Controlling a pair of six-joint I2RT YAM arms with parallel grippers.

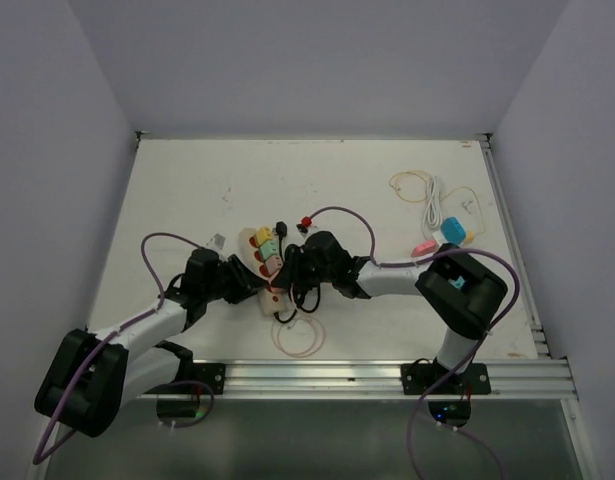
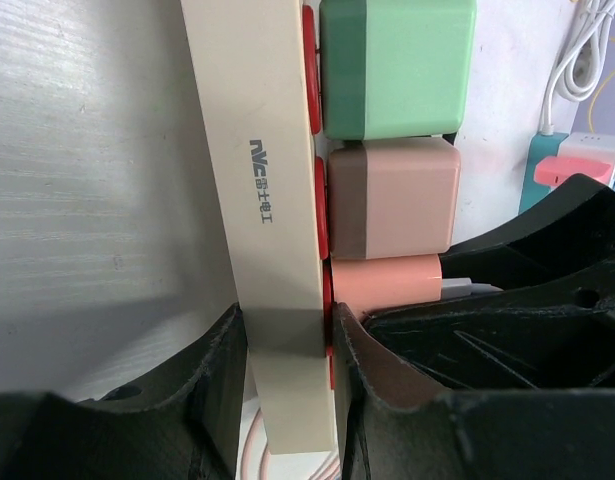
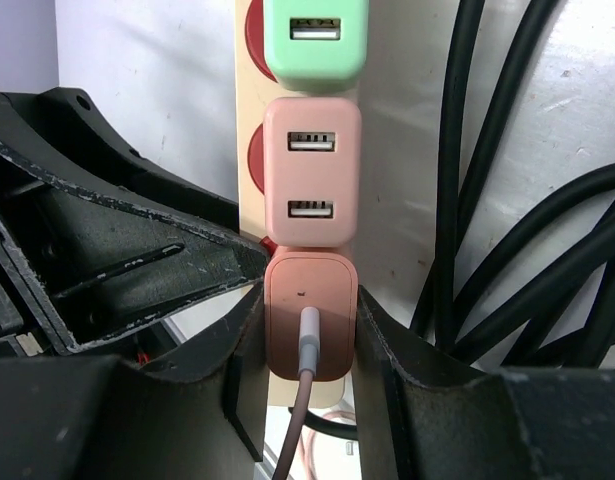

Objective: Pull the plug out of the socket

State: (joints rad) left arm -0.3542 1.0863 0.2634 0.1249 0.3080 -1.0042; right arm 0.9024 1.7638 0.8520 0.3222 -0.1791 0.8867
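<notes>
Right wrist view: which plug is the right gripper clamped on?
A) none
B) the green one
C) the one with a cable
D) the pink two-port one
C: the right gripper presses on both sides of the cabled plug, the end one on the strip. The two-port plug and green plug sit untouched beyond it.

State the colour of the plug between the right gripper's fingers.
Salmon-pink plug; clearest in right wrist view.

A white table (image 1: 187,190) — scuffed in places — is enclosed on three sides by plain pale walls (image 1: 317,60). Its near edge is bounded by an aluminium rail (image 1: 337,375); the scene is lit evenly.
</notes>
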